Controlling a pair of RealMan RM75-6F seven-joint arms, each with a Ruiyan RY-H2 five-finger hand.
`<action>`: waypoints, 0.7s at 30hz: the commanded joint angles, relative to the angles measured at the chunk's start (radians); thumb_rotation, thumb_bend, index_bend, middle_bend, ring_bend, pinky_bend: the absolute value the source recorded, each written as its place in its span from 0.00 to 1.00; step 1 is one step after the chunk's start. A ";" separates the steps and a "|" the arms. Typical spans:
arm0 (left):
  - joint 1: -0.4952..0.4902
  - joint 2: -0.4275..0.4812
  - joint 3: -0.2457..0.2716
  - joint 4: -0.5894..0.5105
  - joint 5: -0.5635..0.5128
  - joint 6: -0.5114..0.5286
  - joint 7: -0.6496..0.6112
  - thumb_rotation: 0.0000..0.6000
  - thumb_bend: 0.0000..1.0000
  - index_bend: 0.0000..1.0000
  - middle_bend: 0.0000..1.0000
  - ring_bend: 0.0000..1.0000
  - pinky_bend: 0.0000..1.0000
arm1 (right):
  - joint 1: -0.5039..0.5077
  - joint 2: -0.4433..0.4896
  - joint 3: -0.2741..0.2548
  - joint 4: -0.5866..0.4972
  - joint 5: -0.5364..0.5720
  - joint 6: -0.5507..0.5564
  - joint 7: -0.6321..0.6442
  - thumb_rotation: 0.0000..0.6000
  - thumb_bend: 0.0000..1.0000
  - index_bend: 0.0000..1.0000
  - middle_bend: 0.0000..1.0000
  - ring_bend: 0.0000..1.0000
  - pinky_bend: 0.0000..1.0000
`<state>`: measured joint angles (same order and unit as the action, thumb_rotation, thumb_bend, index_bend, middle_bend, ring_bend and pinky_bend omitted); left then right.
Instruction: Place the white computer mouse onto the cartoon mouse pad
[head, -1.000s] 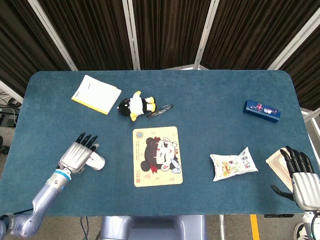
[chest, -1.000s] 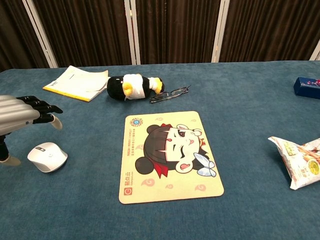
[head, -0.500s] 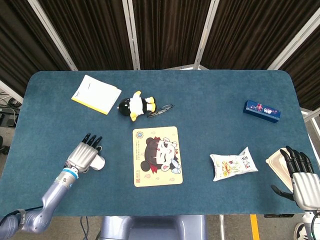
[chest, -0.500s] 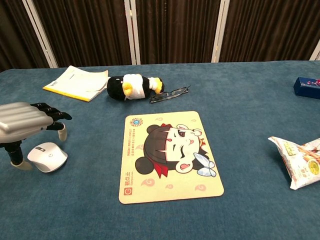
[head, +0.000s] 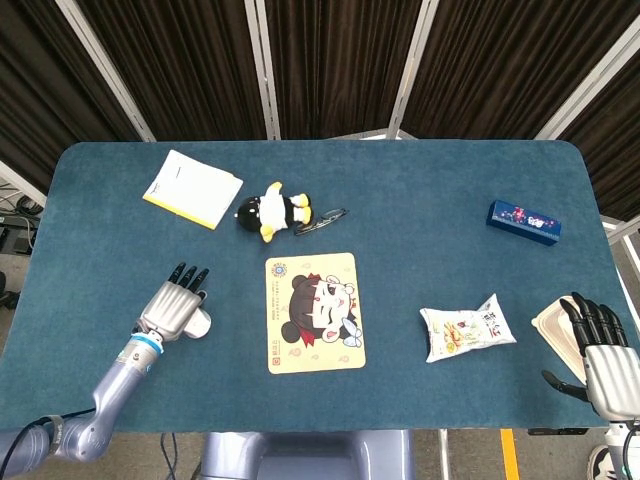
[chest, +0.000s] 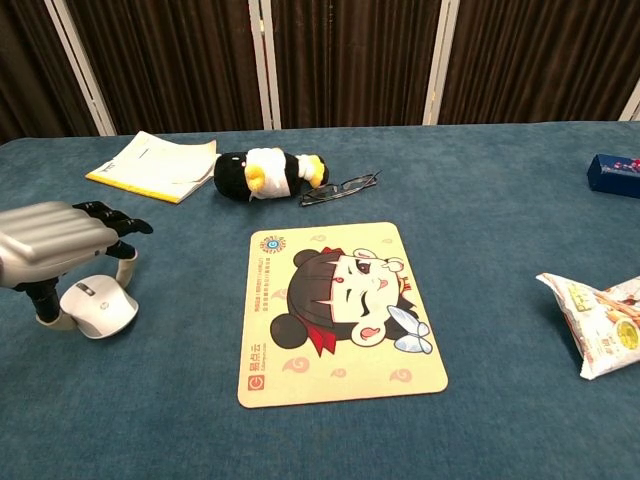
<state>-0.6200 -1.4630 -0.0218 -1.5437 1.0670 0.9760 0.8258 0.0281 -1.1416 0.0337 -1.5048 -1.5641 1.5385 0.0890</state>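
Note:
The white computer mouse (chest: 100, 308) lies on the blue table, left of the cartoon mouse pad (chest: 335, 310). My left hand (chest: 55, 240) arches over it, thumb by its left edge and fingers down past its far right side; no firm grip shows. From the head view the left hand (head: 172, 308) covers most of the mouse (head: 198, 324), and the mouse pad (head: 313, 311) lies just to its right with nothing on it. My right hand (head: 602, 352) hovers at the table's near right corner, fingers spread and holding nothing.
A yellow-edged notebook (head: 193, 187), a penguin plush (head: 272, 211) and glasses (head: 322, 219) lie beyond the pad. A snack bag (head: 466, 331) and a blue box (head: 523, 221) sit on the right. A beige tray (head: 553, 325) is beside my right hand.
My left hand has moved right and down over the mouse, its thumb and fingers now on either side of it. The right hand has not moved.

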 joint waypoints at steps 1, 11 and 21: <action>-0.003 0.006 0.005 -0.007 0.038 0.009 -0.032 1.00 0.41 0.60 0.00 0.00 0.00 | 0.000 0.000 0.000 0.000 0.000 0.000 0.000 1.00 0.07 0.01 0.00 0.00 0.00; -0.080 0.019 0.011 0.004 0.179 -0.012 0.000 1.00 0.41 0.61 0.00 0.00 0.00 | 0.000 0.000 -0.001 0.000 -0.001 0.000 0.002 1.00 0.07 0.01 0.00 0.00 0.00; -0.236 -0.052 -0.004 0.136 0.389 -0.087 0.030 1.00 0.41 0.60 0.00 0.00 0.00 | 0.001 0.003 -0.002 0.000 -0.001 -0.003 0.010 1.00 0.07 0.01 0.00 0.00 0.00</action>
<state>-0.8235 -1.4922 -0.0205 -1.4426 1.4179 0.9076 0.8630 0.0291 -1.1385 0.0320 -1.5051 -1.5652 1.5356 0.0988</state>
